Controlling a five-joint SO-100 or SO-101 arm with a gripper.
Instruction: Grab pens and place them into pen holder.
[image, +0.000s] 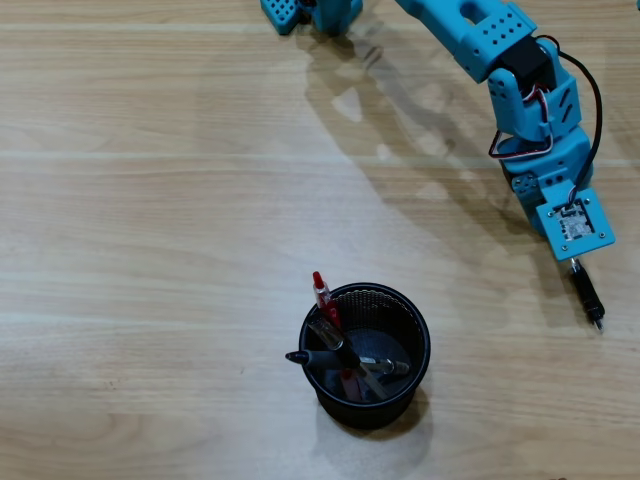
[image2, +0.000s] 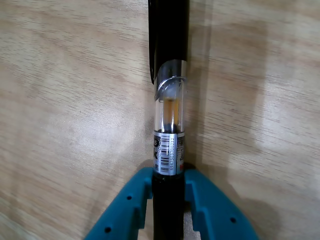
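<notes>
Black pen pinched at the tabletop, right of the pen holder

The gripper (image2: 169, 200) has its jaws pressed on the black pen (image2: 169, 100) near one end, seemingly to lift it; the mesh pen holder (image: 412, 325), already holding a red pen (image: 322, 296) and others, stands well left in the overhead view.

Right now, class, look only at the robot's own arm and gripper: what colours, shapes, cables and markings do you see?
The arm is bright turquoise plastic in blocky, bolted segments dotted with small holes, with black motor blocks between them. A black cable and red-and-white wires loop beside it. The gripper has two matching turquoise fingers. No markings are readable.
</notes>
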